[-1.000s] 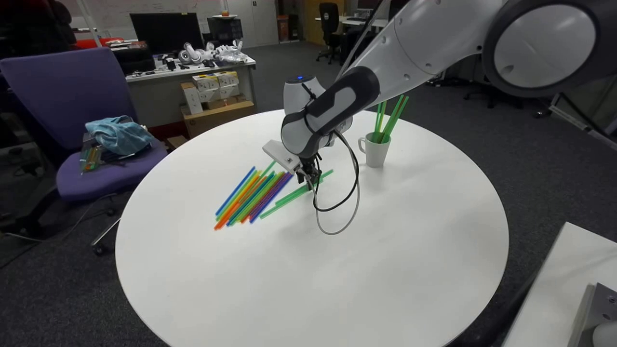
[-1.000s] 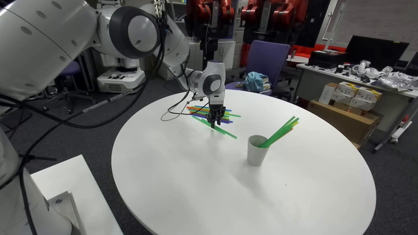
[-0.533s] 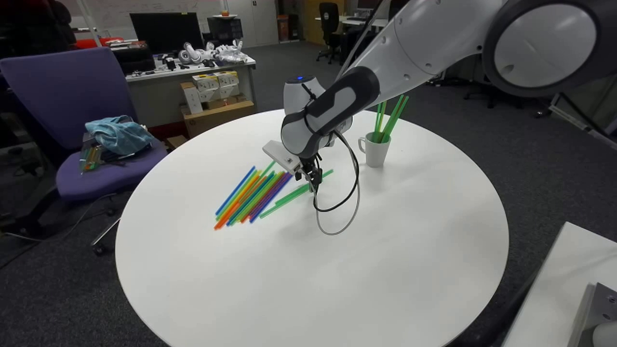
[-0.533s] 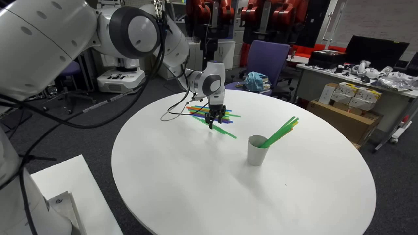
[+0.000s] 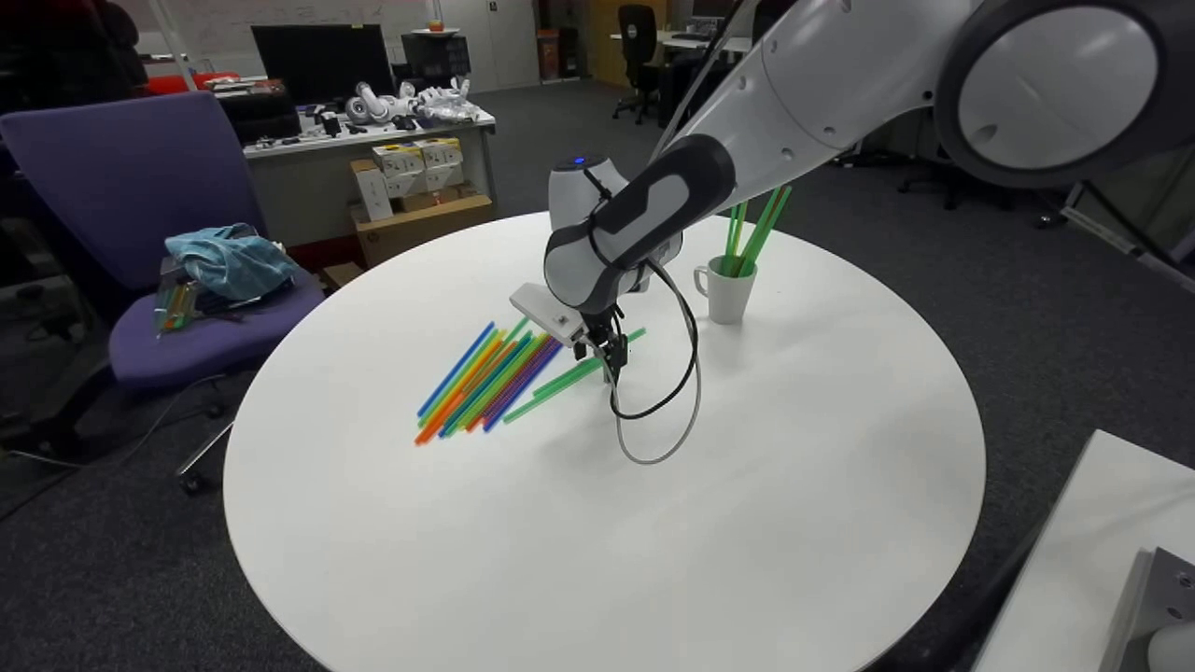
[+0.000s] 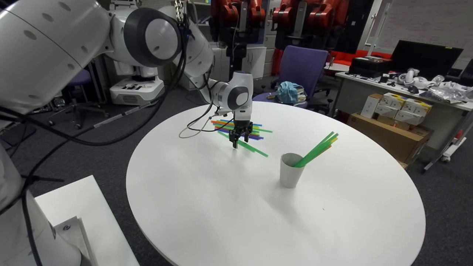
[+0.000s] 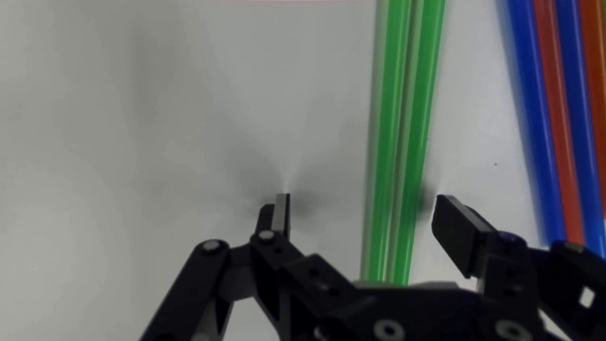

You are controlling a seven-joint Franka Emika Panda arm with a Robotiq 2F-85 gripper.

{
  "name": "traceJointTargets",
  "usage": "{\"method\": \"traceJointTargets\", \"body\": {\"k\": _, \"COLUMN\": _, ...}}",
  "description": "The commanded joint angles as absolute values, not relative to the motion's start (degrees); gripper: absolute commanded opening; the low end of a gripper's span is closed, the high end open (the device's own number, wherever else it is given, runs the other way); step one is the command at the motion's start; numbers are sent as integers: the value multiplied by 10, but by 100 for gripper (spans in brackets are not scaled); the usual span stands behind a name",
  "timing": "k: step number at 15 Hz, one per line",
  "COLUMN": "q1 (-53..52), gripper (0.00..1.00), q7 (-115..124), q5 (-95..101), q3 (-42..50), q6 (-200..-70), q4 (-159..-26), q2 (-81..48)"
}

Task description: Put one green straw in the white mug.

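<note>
Two green straws lie side by side on the table, in both exterior views (image 5: 565, 379) (image 6: 255, 149) and in the wrist view (image 7: 389, 118). My gripper (image 7: 362, 199) is open just above the table, with both green straws between its fingers and nearer the right finger. Nothing is held. The gripper also shows in an exterior view (image 6: 241, 143), low over the straws. The white mug (image 6: 290, 175) stands upright on the table, also in an exterior view (image 5: 728, 297). Several straws, mostly green (image 6: 316, 149), lean in it.
A row of coloured straws (image 5: 495, 383) lies beside the green pair. Its nearest straw, a blue one (image 7: 539, 118), lies just past the right finger. Loose cables loop (image 5: 693, 373) from the wrist down near the round white table (image 5: 747, 523).
The gripper has opened wider. It has moved slightly away from the coloured row. The straws and the mug have not moved.
</note>
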State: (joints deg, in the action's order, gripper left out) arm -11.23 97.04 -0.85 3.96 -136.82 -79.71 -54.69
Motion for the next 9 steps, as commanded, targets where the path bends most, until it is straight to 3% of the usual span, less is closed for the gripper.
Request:
{"method": "traceJointTargets", "body": {"k": 1, "q1": -107, "gripper": 56, "q7": 952, "q5": -20, "q3": 36, "q6": -1345, "q4": -809, "q2": -530}}
{"method": "traceJointTargets", "body": {"k": 8, "q1": -104, "gripper": 2, "q7": 951, "q5": -21, "q3": 34, "q6": -1335, "q4": -805, "q2": -528}}
{"method": "traceJointTargets", "body": {"k": 9, "q1": -104, "gripper": 1, "q7": 951, "q5": -21, "q3": 35, "q6": -1336, "q4": -805, "q2": -528}}
